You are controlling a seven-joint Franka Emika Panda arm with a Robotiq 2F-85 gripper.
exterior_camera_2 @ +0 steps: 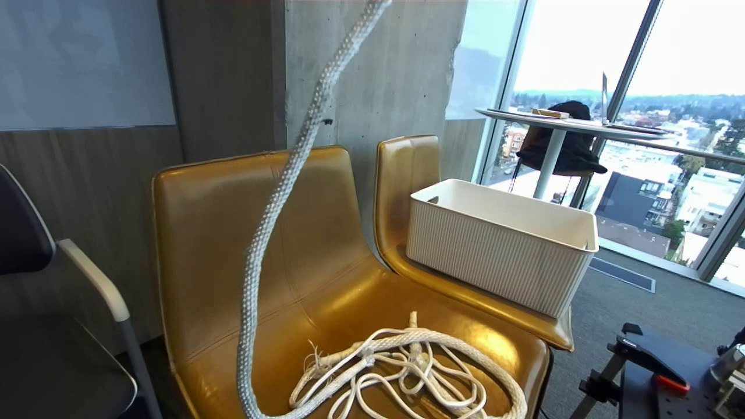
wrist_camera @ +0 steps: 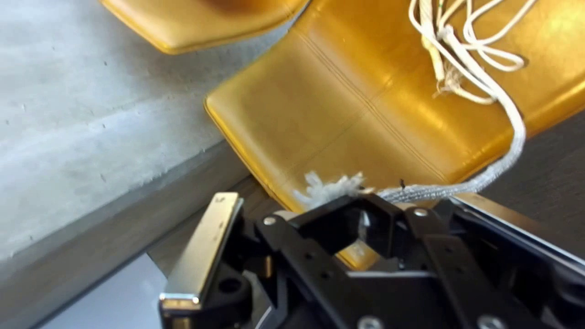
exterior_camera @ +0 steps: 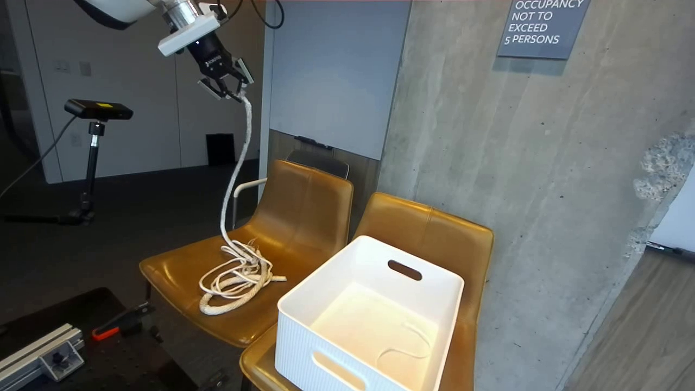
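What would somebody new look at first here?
Probably the pale rope, held near its frayed end in the robot's hand and drooping to a tangle on a golden-brown chair. Next might be the big white bin on the neighbouring chair.

box (exterior_camera: 361, 314) open above; hanging rope (exterior_camera_2: 258, 244) obstructs chair (exterior_camera_2: 326, 285)

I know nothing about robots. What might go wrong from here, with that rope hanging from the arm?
The tool grips the rope near its frayed end, so it might slip loose.
Lower down, the rope runs into a tangled heap on the brown chair; lifting could snag it or drag the pile off.
The white bin sits on the neighbouring chair, so a bump might shift it.
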